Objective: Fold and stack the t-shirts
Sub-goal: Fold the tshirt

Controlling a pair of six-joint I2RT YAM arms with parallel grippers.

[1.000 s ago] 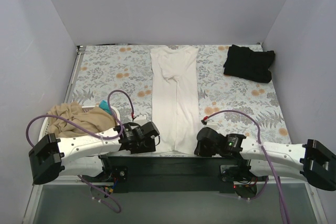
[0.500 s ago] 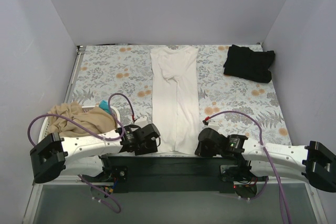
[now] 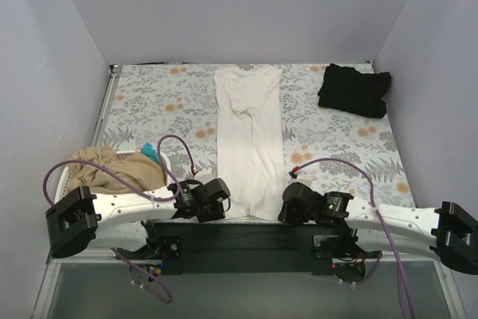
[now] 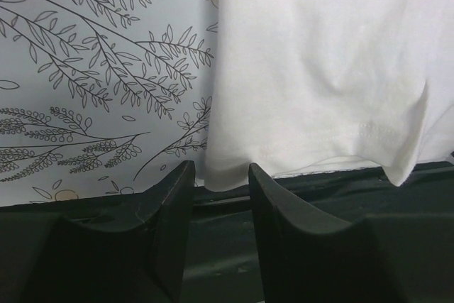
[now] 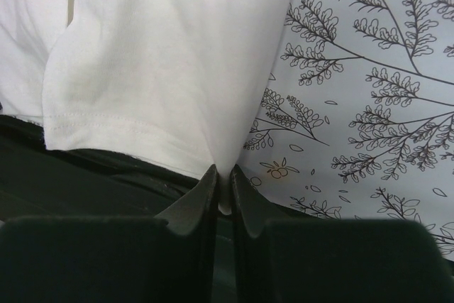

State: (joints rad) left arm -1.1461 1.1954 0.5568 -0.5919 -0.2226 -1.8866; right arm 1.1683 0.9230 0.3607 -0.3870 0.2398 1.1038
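1. Looking down on the bench (image 3: 149,102), printed with grey leaves and orange flowers and spreading out on both sides of the white t-shirt (image 3: 250,140).
2. Seeing that white t-shirt lying flat as a long narrow strip, sleeves folded in, collar toward the far wall, hem hanging just over a black strip (image 3: 239,233) along the bench's near edge.
3. Noting the two arms reaching in low, one at each side of the white t-shirt's hem, both wrists right beside the cloth.
4. Finding the tan t-shirt (image 3: 112,169) crumpled in a heap well to the left of the white t-shirt's lower half, sitting in a white laundry basket (image 3: 167,163) with something teal poking out beside it.
5. Finding the black t-shirt (image 3: 355,89) bunched up well to the right of the white t-shirt's collar end, near the far right corner.
6. Watching the left pincer (image 4: 220,175) standing narrowly parted at the white t-shirt's near left hem corner, the corner of cloth sitting in the gap and the fingers (image 4: 174,204) not pressing on it.
7. Watching the right pincer (image 5: 223,179) pinching the white t-shirt's near right hem corner, fingers (image 5: 202,193) drawn almost together with a tip of cloth nipped between them.
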